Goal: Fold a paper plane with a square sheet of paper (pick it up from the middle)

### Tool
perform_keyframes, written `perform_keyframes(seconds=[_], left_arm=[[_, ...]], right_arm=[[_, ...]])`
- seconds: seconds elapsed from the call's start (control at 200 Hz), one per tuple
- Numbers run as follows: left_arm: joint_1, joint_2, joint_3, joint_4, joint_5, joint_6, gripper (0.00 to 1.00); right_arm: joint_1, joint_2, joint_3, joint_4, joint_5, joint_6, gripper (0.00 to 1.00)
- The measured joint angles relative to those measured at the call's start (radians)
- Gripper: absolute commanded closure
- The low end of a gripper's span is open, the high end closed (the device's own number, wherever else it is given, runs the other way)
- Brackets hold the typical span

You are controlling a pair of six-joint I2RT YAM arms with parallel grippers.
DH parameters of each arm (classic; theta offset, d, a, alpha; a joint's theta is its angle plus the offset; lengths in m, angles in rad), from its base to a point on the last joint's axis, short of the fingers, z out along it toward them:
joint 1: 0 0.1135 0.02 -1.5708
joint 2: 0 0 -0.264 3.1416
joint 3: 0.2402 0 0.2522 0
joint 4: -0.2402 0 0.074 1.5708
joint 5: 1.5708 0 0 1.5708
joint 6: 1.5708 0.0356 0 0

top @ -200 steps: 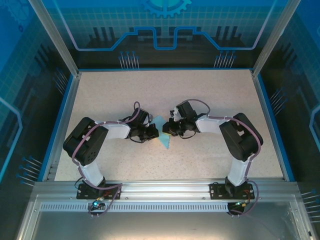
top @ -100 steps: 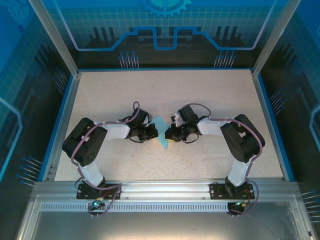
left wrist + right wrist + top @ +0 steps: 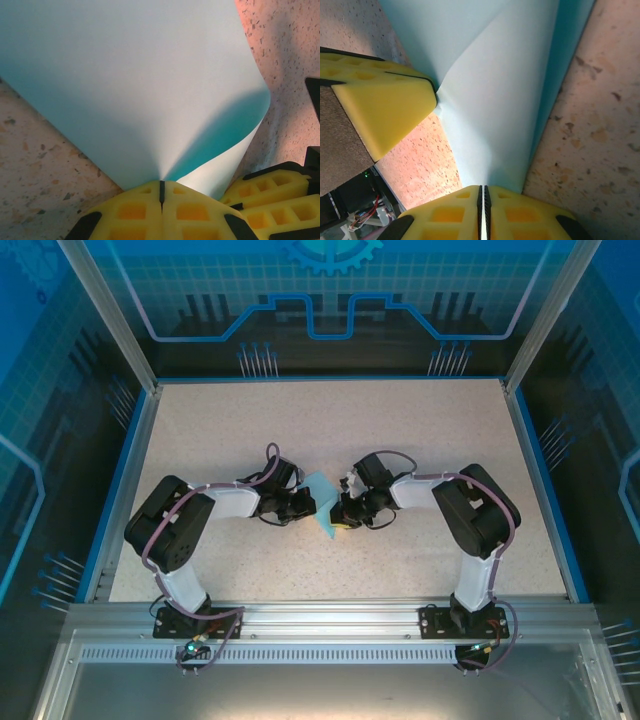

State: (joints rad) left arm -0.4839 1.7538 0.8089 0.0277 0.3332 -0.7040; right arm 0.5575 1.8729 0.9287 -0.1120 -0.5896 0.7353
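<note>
The left pincer [image 3: 161, 186] pinches the square sheet of paper [image 3: 125, 85] tightly and the right pincer, slightly open, rests on it, the sheet bowed between them over the bench [image 3: 400, 430].

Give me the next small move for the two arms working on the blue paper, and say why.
Probably ease the right gripper a little closer to the left gripper, pressing along the folded paper. Of the two grippers, only the left is shut on the sheet of paper, which bows in a loose curve between them over the table and is not yet creased flat.
</note>
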Motion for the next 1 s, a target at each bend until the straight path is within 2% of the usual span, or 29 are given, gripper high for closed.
perform_keyframes(seconds=[0.385,0.995], left_arm=[[0.000,0.000,0.000,0.000,-0.004,0.000,0.95],[0.000,0.000,0.000,0.000,-0.004,0.000,0.95]], right_arm=[[0.022,-0.001,0.000,-0.011,-0.047,-0.066,0.88],[0.062,-0.012,0.009,-0.086,-0.011,-0.138,0.89]])
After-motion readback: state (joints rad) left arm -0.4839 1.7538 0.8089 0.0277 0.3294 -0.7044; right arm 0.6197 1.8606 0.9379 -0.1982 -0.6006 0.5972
